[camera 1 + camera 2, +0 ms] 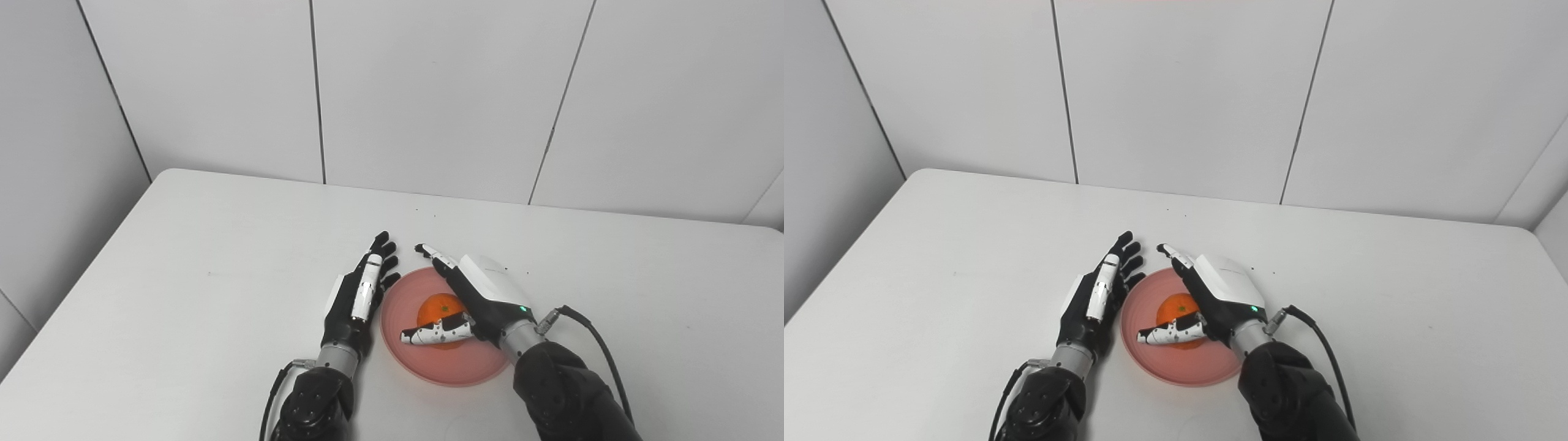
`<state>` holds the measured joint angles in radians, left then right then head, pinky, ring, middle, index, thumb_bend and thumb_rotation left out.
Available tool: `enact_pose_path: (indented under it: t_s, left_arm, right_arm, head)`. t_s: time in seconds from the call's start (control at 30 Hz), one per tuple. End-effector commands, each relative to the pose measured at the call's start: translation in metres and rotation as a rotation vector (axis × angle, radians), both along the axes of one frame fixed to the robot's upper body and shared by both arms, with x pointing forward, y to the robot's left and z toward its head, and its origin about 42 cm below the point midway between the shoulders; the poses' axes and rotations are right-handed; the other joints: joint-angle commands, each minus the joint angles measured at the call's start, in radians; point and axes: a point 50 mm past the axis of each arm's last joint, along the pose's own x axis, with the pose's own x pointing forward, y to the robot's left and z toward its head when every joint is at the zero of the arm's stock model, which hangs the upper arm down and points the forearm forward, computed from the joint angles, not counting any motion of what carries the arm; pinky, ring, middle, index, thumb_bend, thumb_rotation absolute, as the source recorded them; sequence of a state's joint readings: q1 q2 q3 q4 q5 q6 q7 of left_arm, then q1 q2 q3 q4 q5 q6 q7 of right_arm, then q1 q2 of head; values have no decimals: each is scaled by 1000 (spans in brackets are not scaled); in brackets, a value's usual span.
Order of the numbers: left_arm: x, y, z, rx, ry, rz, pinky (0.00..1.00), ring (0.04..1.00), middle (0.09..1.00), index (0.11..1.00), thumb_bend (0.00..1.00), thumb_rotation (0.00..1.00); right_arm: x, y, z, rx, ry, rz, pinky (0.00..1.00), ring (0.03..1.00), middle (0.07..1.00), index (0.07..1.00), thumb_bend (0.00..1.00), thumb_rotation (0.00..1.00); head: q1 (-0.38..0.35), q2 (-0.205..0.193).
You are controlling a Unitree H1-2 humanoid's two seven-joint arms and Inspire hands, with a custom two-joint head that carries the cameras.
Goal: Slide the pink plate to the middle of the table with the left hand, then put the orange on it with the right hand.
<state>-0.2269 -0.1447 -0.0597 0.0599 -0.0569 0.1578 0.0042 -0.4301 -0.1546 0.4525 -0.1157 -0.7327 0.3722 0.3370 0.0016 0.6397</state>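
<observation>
The pink plate [447, 358] sits on the white bench [184, 275], toward the near edge and roughly central across its width. On it lies the orange [440, 309], resting near the plate's middle, green stem spot facing up.

Over to the right hand [474, 297]: it arches above the orange, white back plate upward, a small green light glowing near the wrist. Its fingers [438, 260] reach out past the far rim of the plate, extended and spread, while the thumb [436, 334] lies across the near side of the fruit. The hand looks released, fingers not wrapped around the orange; whether the thumb actually touches the fruit, the views cannot settle. A black cable [597, 343] loops out from the wrist and runs back along the forearm.

The left hand [361, 294] is just beside the plate's left rim, stretched flat and straight, fingers pointing away from the robot, close together but not curled. It grasps nothing. Its fingertips lie near the plate's far left edge; contact with the rim cannot be told from either view.

Both dark forearms come in from the bottom edge, flanking the plate. Behind the bench stands a pale panelled wall [429, 92] with thin dark seams. A few tiny dark specks dot the bench beyond the hands.
</observation>
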Motion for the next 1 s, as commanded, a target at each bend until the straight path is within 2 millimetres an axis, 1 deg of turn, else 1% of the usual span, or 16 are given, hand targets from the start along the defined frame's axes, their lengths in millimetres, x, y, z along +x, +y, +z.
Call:
enact_pose_path:
  t_s: [0.0, 0.13, 0.17, 0.23, 0.33, 0.4, 0.47, 0.5, 0.57, 0.63, 0.67, 0.7, 0.77, 0.9, 0.97]
  left_arm:
    - [4, -1, 8, -5, -38, -6, 873, 927, 940, 920, 352, 1000]
    - [4, 1, 8, -12, -39, -11, 880, 925, 937, 921, 346, 1000]
    - [4, 2, 8, -18, -36, -12, 885, 926, 936, 922, 345, 1000]
    - [4, 3, 8, -31, -25, -16, 895, 929, 936, 925, 348, 1000]
    - [3, 5, 8, -39, -15, -11, 905, 928, 933, 924, 354, 1000]
    - [4, 6, 8, -43, -16, -11, 904, 923, 928, 921, 352, 1000]
    - [4, 7, 8, -50, -18, -11, 903, 921, 923, 917, 349, 1000]
    - [3, 8, 8, -52, -18, -10, 902, 921, 923, 917, 348, 1000]
    - [4, 9, 7, -53, -19, -9, 907, 916, 925, 922, 356, 1000]
    - [4, 10, 7, -54, -20, -9, 909, 910, 921, 921, 357, 1000]
    - [4, 11, 7, -53, -21, -10, 909, 910, 921, 921, 357, 1000]
    - [4, 12, 6, -50, -22, -11, 910, 909, 921, 922, 359, 1000]
    - [4, 13, 6, -45, -26, -15, 912, 911, 924, 927, 361, 1000]
    - [4, 16, 6, -38, -22, -14, 909, 910, 925, 927, 366, 1000]
    - [3, 18, 6, -32, -22, -14, 909, 911, 927, 928, 368, 1000]
  right_arm:
    - [7, 1, 26, 23, -111, 40, 836, 920, 949, 976, 1000, 436]
    - [10, -4, 32, 58, -132, 45, 843, 918, 943, 971, 1000, 441]
    - [10, -6, 34, 71, -141, 48, 830, 910, 940, 966, 1000, 436]
    - [11, -11, 38, 117, -170, 51, 813, 900, 938, 959, 1000, 426]
    - [11, -22, 47, 186, -201, 35, 827, 913, 950, 960, 1000, 419]
    - [10, -30, 53, 223, -224, 11, 824, 916, 958, 968, 1000, 444]
    - [9, -36, 57, 259, -235, -10, 832, 922, 966, 974, 1000, 499]
    - [6, -43, 61, 288, -246, -38, 833, 923, 966, 975, 1000, 507]
    - [1, -53, 67, 325, -273, -90, 819, 905, 947, 970, 1000, 560]
    - [-3, -61, 71, 347, -298, -132, 822, 906, 941, 966, 1000, 590]
    - [-5, -65, 72, 361, -303, -149, 822, 906, 941, 966, 1000, 590]
    - [-7, -68, 73, 372, -307, -160, 841, 919, 949, 969, 1000, 607]
    - [-10, -76, 73, 396, -315, -190, 856, 926, 948, 974, 1000, 649]
    - [-14, -91, 67, 423, -325, -244, 849, 918, 936, 982, 974, 748]
    - [-16, -96, 61, 430, -333, -273, 837, 904, 933, 978, 939, 854]
  head:
    - [-2, -1]
    - [-16, -1]
    - [-17, -1]
    - [-24, -3]
    - [-37, -4]
    - [-41, -4]
    - [-46, -4]
    - [-50, -4]
    - [-54, -4]
    - [-60, -4]
    - [-60, -4]
    - [-66, -5]
    - [-72, -5]
    - [-82, -8]
    - [-86, -10]
